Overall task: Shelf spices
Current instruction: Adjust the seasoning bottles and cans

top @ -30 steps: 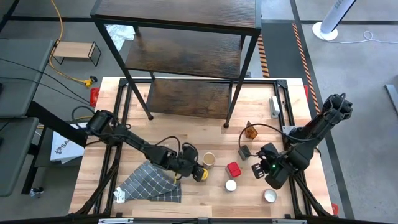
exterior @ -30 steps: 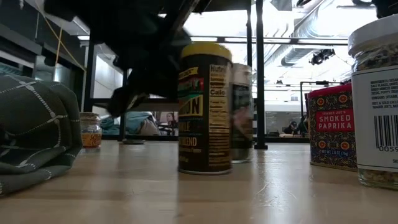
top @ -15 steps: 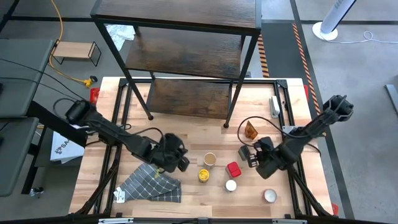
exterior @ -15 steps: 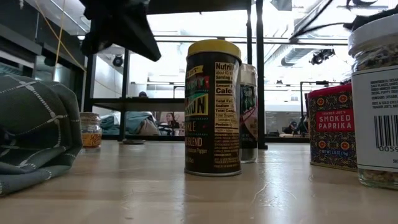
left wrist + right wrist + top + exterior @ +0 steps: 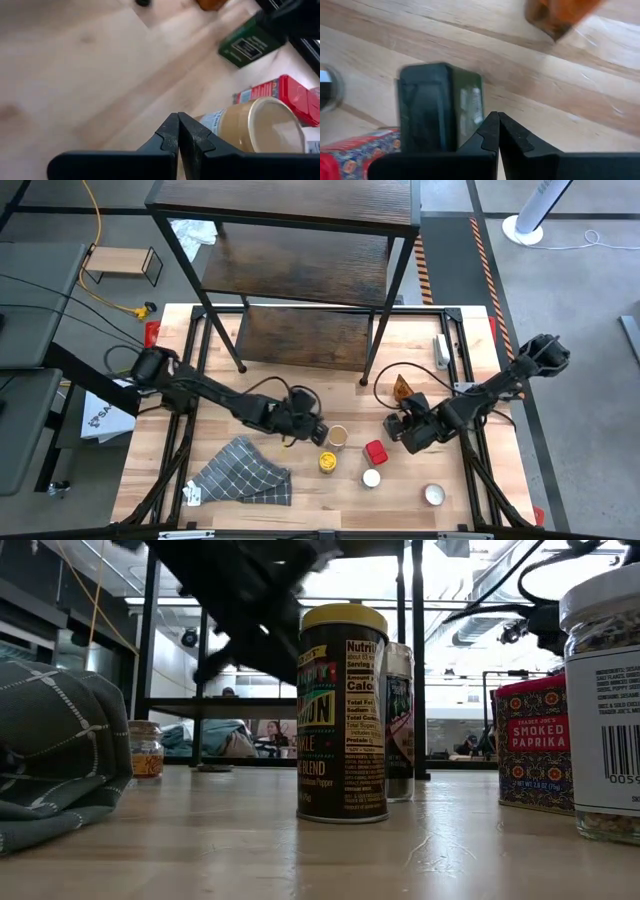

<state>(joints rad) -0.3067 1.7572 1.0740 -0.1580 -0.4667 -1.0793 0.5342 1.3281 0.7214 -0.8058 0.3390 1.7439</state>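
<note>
The spices stand on the wooden table in front of the shelf (image 5: 300, 265). They are a yellow-lid jar (image 5: 327, 462), a tan-lid jar (image 5: 337, 437), a red tin (image 5: 375, 451), a white-lid jar (image 5: 371, 477), a dark green tin (image 5: 440, 105) and an amber jar (image 5: 403, 388). My left gripper (image 5: 316, 431) is shut and hangs just left of the tan-lid jar (image 5: 260, 125). My right gripper (image 5: 399, 431) is shut and points down close beside the dark green tin. Neither holds anything.
A grey checked cloth (image 5: 245, 472) lies bunched at the near left. Another round, light-lidded jar (image 5: 434, 495) stands near the right front corner. The shelf's black legs (image 5: 241, 368) stand on the table's far half. Bare wood lies between the spices and the shelf.
My left gripper drew back from the yellow-lid jar toward the table's left, over the cloth. It then swung right and rose to the tan-lid jar. My right gripper went from the near right toward the table's left and far side, sinking beside the dark green tin. Both stayed shut.
</note>
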